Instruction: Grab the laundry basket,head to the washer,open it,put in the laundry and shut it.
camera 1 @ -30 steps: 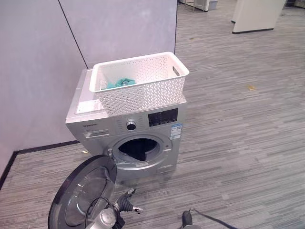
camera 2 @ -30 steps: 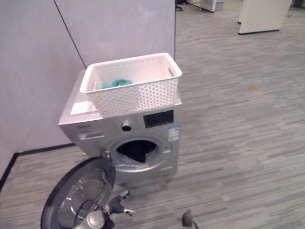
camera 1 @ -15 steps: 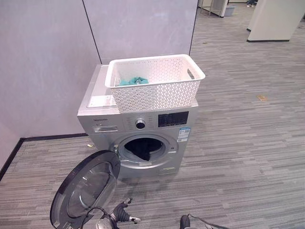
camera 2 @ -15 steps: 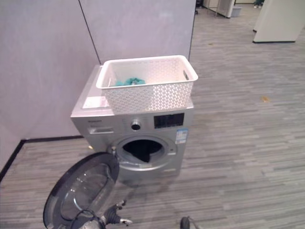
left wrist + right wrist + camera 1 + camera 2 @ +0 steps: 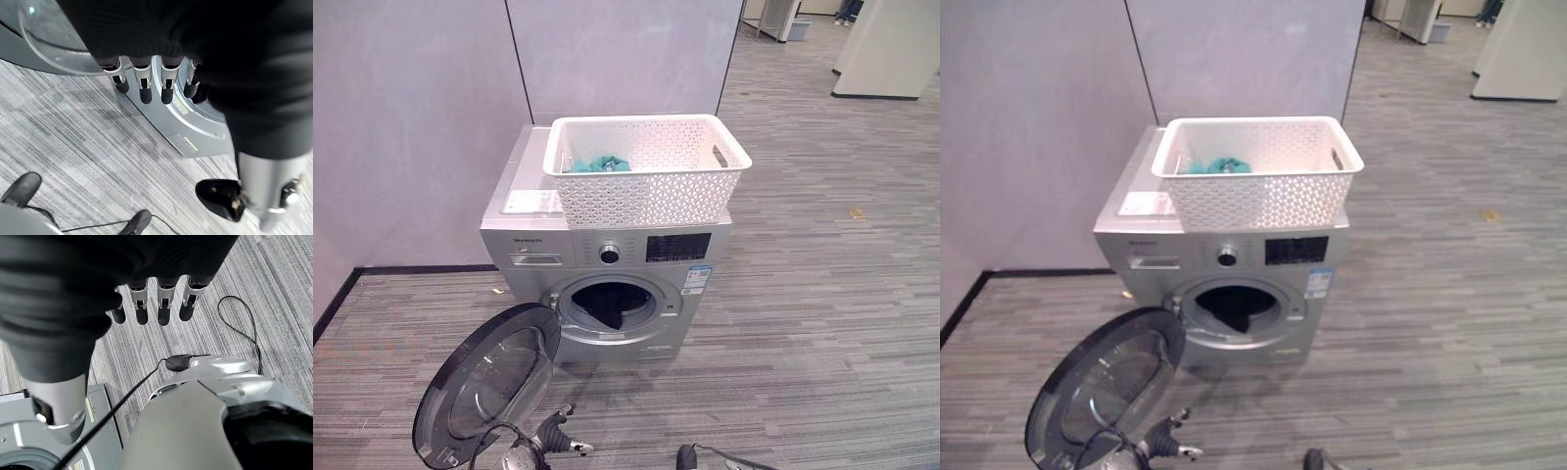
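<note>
Inside drum [image 5: 605, 304], dark laundry [image 5: 603, 311], perhaps clothing

We see a white laundry basket [image 5: 1263, 186] resting on the right part of the silver washer [image 5: 1224, 269] top, teal laundry [image 5: 1217, 165] in its rear left corner. The round door [image 5: 1102, 392] hangs open at the front left, dark cloth [image 5: 1234, 311] in the drum.

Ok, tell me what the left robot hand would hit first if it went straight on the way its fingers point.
Probably the floor. In the wrist view the left robot hand hangs open, fingers pointing down past the open washer door toward bare floor beside the washer. Depth is unclear, so it might graze the washer's base first.
</note>
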You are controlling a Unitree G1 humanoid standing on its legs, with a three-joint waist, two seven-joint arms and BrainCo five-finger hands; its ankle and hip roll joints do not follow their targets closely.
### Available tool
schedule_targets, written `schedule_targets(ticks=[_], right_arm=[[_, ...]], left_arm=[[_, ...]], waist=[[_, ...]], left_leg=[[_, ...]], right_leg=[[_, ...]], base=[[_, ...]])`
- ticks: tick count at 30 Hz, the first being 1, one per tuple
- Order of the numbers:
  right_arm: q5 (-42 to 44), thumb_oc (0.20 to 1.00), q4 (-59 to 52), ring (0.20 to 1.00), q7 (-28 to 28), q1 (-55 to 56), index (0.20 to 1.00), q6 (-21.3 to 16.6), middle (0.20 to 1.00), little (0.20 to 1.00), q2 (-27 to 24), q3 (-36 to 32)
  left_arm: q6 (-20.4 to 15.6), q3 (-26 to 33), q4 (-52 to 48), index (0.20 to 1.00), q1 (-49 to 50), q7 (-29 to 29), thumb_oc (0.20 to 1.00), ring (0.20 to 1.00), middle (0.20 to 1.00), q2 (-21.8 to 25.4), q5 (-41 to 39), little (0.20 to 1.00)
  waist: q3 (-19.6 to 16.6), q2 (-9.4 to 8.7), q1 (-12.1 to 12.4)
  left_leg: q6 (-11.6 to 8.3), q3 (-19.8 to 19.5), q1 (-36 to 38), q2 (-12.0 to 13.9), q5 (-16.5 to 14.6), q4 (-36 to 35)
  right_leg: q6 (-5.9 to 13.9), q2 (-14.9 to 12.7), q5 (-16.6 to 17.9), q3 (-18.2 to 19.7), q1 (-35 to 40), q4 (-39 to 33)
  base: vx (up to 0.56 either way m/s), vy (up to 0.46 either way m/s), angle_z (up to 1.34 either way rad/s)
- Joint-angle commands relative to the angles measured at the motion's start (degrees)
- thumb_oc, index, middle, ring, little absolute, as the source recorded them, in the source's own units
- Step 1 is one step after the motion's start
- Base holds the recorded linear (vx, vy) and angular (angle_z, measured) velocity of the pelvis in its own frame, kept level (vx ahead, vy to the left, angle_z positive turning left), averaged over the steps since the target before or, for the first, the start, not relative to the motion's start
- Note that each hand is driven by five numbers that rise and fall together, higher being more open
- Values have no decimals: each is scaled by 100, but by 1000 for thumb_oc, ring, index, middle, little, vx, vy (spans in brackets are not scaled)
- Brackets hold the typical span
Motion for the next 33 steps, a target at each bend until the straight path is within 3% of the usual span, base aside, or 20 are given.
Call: schedule_targets(ticks=[1, 2, 3, 4, 7, 9, 12, 13, 14, 16, 21, 33], right_arm=[[-196, 1000, -230, 1000, 57, -132, 1000, 84, 1000, 1000, 20, -43], [-191, 1000, -263, 1000, 49, -143, 1000, 97, 1000, 1000, 25, -36], [-157, 1000, -172, 1000, 36, -225, 1000, 95, 1000, 1000, 32, -5], [-146, 1000, -55, 1000, 33, -303, 1000, 90, 1000, 1000, 39, 23], [-138, 1000, 125, 1000, 43, -392, 1000, 78, 1000, 1000, 57, 88], [-69, 1000, 326, 1000, 19, -525, 1000, 32, 1000, 1000, 38, 65], [-37, 1000, 404, 1000, 11, -553, 1000, 12, 1000, 1000, 28, 29], [17, 1000, 633, 1000, -27, -672, 1000, 2, 1000, 1000, -31, -31], [18, 1000, 642, 1000, -25, -677, 1000, -2, 1000, 1000, -29, -36], [-27, 1000, 852, 1000, -21, -664, 1000, 5, 1000, 1000, -32, -56], [-84, 1000, 1093, 1000, -24, -747, 1000, -15, 1000, 1000, -110, -133], [-280, 1000, 1483, 1000, -90, -823, 1000, -9, 1000, 1000, -103, -84]], left_arm=[[-62, 143, -516, 1000, -189, -64, 1000, 1000, 1000, 321, -40, 1000], [-52, 143, -530, 1000, -192, -53, 1000, 1000, 1000, 327, -36, 1000], [-22, 132, -523, 1000, -196, -42, 1000, 1000, 1000, 338, -7, 1000], [-10, 128, -484, 1000, -223, -41, 1000, 1000, 1000, 323, -21, 1000], [16, 110, -500, 1000, -195, -80, 1000, 1000, 1000, 324, -64, 1000], [-9, 67, -514, 1000, -224, -148, 1000, 1000, 1000, 387, -46, 1000], [-17, 52, -503, 1000, -212, -169, 1000, 1000, 1000, 397, -40, 1000], [-63, -5, -389, 1000, -245, -166, 1000, 1000, 1000, 360, -42, 1000], [-68, -11, -380, 1000, -252, -162, 1000, 1000, 1000, 358, -40, 1000], [-97, -31, -313, 1000, -233, -144, 1000, 1000, 1000, 278, 7, 1000], [-126, 65, -199, 1000, -210, -89, 1000, 1000, 1000, 157, -153, 1000], [-138, -86, 26, 1000, -267, -102, 1000, 1000, 1000, -19, -163, 1000]], waist=[[505, 24, -45], [553, 51, -41], [734, 234, -68], [755, 300, -26], [764, 369, -5], [680, 286, 24], [643, 275, 17], [555, 165, 67], [562, 178, 60], [346, 52, 179], [233, 11, 242], [131, 7, 242]], left_leg=[[751, -221, -356, -587, -505, 331], [780, -206, -419, -588, -477, 371], [878, -224, -354, -519, -443, 346], [913, -201, -385, -498, -402, 352], [957, -263, -384, -511, -347, 360], [923, -340, -438, -626, -331, 322], [888, -378, -467, -617, -332, 322], [784, -394, -580, -637, -365, 363], [782, -406, -576, -624, -373, 375], [684, -369, -587, -654, -420, 343], [568, -388, -471, -534, -390, 252], [468, -482, -293, -389, -350, 97]], right_leg=[[307, -251, -451, 680, -389, 1639], [307, -247, -432, 775, -600, 2042], [331, -209, -338, 825, -971, 3082], [315, -212, -315, 818, -1174, 3556], [233, -126, -287, 801, -1215, 3968], [148, -112, -589, 717, -876, 3070], [119, -67, -677, 706, -697, 2676], [147, -55, -754, 878, -549, 1720], [146, -41, -711, 852, -489, 1628], [174, -126, -705, 765, 64, 730], [180, -54, -662, 631, 379, 342], [90, 75, -789, 482, 615, 179]], base=[[-152, 138, 21], [-218, 252, 25], [-156, 184, 15], [-105, 150, 15], [4, 32, 2], [54, -48, 36], [36, -80, 28], [35, -111, -9], [54, -146, -10], [90, -106, 3], [63, -87, 7], [25, -22, 0]])
